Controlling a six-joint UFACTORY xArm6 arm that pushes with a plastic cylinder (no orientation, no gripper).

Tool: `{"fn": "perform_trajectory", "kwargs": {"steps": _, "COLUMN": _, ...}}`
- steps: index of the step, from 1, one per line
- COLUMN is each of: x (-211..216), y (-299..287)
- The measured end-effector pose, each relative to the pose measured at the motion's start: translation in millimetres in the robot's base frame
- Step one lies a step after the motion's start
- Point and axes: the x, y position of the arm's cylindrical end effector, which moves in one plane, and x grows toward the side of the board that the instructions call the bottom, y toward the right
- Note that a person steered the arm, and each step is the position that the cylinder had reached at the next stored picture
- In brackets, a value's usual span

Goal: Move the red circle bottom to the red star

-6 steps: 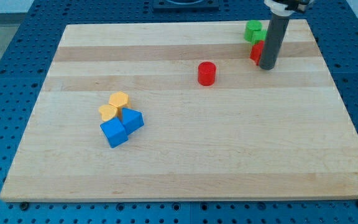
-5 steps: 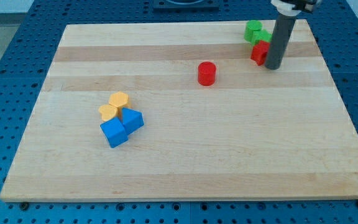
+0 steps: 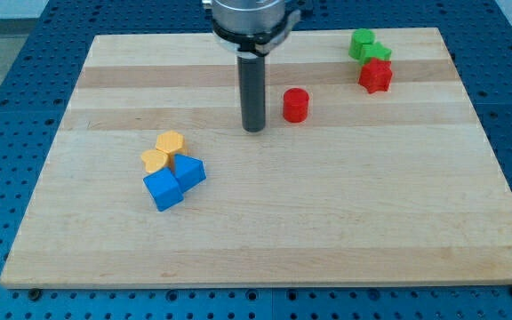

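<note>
My tip — a bare rod, no fingers to open or close — stands just left of the red circle. An off-centre push could skid it past the red star — into the green blocks.

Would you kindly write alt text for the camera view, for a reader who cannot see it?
My tip rests on a wooden board just left of the red circle, not touching it. The red star sits toward the view's top right below two green blocks; two yellow blocks and two blue blocks cluster at lower left.
</note>
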Motion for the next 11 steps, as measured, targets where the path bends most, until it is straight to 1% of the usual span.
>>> {"fn": "perform_trajectory", "kwargs": {"steps": 1, "x": -10, "y": 31}}
{"fn": "perform_trajectory", "kwargs": {"steps": 2, "x": -10, "y": 83}}
{"fn": "perform_trajectory", "kwargs": {"steps": 3, "x": -11, "y": 118}}
{"fn": "perform_trajectory", "kwargs": {"steps": 6, "x": -11, "y": 114}}
{"fn": "perform_trajectory", "kwargs": {"steps": 7, "x": -11, "y": 101}}
{"fn": "perform_trajectory", "kwargs": {"steps": 8, "x": -11, "y": 70}}
{"fn": "perform_trajectory", "kwargs": {"steps": 9, "x": -26, "y": 54}}
{"fn": "perform_trajectory", "kwargs": {"steps": 10, "x": -49, "y": 64}}
{"fn": "perform_trajectory", "kwargs": {"steps": 11, "x": -49, "y": 100}}
